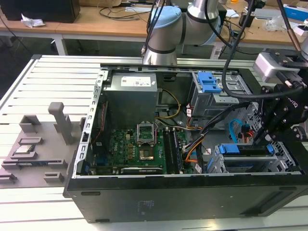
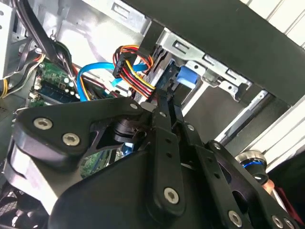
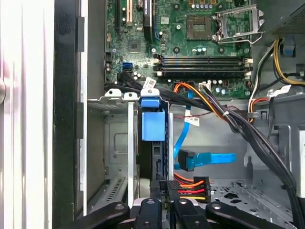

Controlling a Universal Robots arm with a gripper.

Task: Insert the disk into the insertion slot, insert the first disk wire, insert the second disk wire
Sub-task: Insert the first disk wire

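Crowding disk (image 3: 153,126) edge: first disk wire (image 3: 190,187)

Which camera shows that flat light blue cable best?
The first wrist view: the light blue cable lies unobstructed, plug included. The second wrist view catches a loop of it behind other wires; the exterior view, a small curve.

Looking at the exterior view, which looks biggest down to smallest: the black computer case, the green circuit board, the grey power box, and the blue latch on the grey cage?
1. black computer case
2. green circuit board
3. grey power box, close to the board in apparent size, so this pair is unsure
4. blue latch, clearly smallest
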